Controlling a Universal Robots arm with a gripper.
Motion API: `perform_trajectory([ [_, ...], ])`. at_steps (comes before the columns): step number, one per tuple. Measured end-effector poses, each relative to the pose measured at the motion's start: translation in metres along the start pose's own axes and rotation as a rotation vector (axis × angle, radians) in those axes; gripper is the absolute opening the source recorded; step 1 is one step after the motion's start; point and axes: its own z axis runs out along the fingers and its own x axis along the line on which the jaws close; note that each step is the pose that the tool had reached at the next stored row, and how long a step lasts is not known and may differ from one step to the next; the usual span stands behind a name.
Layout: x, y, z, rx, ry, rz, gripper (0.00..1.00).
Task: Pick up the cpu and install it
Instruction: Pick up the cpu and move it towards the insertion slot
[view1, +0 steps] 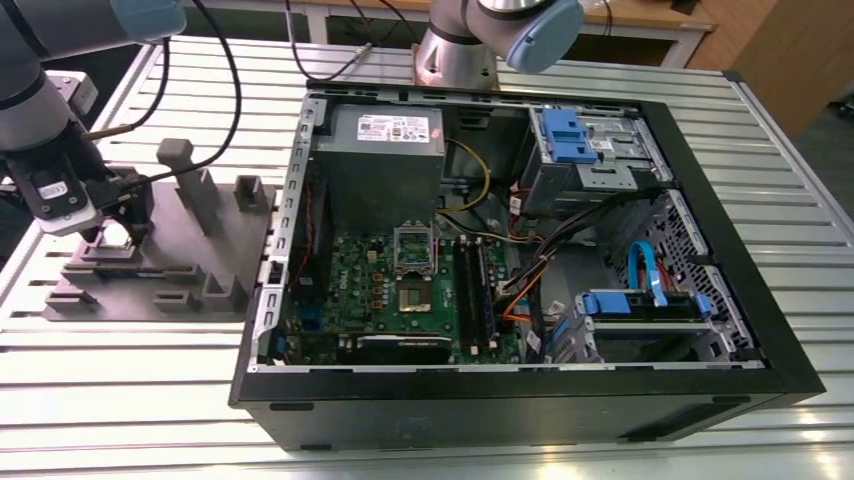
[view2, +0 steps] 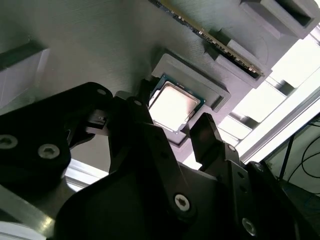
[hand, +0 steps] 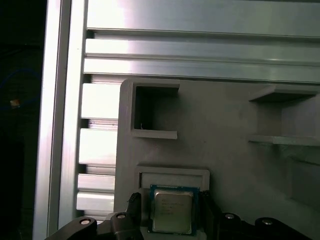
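Exterior view: the gripper sits low over a grey fixture block. The block lies on the slatted metal table at the exterior view's left, just beside the open computer case. The arm reaches in from that same side. Inside the case the motherboard lies flat. Its socket is uncovered, with the retaining frame standing up just behind it. The socket is well apart from the gripper.

Location of the task item: the cpu is in the fixture block, not in the case. It lies flat, metal top upward, in a shallow square pocket with a raised grey rim. In both wrist views it appears level and fully seated in that pocket.

Jaw state: the jaws stand apart, a little wider than the chip. The two black fingers straddle the cpu, one at each of two opposite edges. In the first wrist view a narrow strip of the pocket shows between one finger and the chip's near edge. The other finger is just beside the opposite edge; whether it touches cannot be told. Nothing is clamped or lifted.
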Motion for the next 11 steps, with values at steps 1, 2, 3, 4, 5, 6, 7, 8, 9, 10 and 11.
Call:
perform_trajectory([
  [1, 0.0, 0.0, 0.0, 0.0001, 0.0, 0.0, 0.59],
  [2, 0.0, 0.0, 0.0001, 0.0001, -0.0001, 0.0, 0.59],
  [3, 0.0, 0.0, 0.0001, 0.0001, -0.0002, 0.0, 0.59],
  [4, 0.0, 0.0, 0.0002, 0.0001, -0.0002, 0.0, 0.59],
  [5, 0.0, 0.0, 0.0002, 0.0001, -0.0002, 0.0, 0.59],
  [6, 0.0, 0.0, 0.0002, 0.0002, -0.0002, 0.0, 0.59],
  [7, 0.0, 0.0, 0.0001, 0.0002, -0.0002, 0.0, 0.59],
  [8, 0.0, 0.0, 0.0002, 0.0002, -0.0003, 0.0, 0.58],
  [9, 0.0, 0.0, 0.0002, 0.0002, -0.0003, 0.0, 0.58],
  [10, 0.0, 0.0, 0.0002, 0.0003, -0.0003, 0.0, 0.58],
  [11, -0.0001, 0.0, -0.0001, 0.0003, -0.0003, 0.0, 0.5],
])
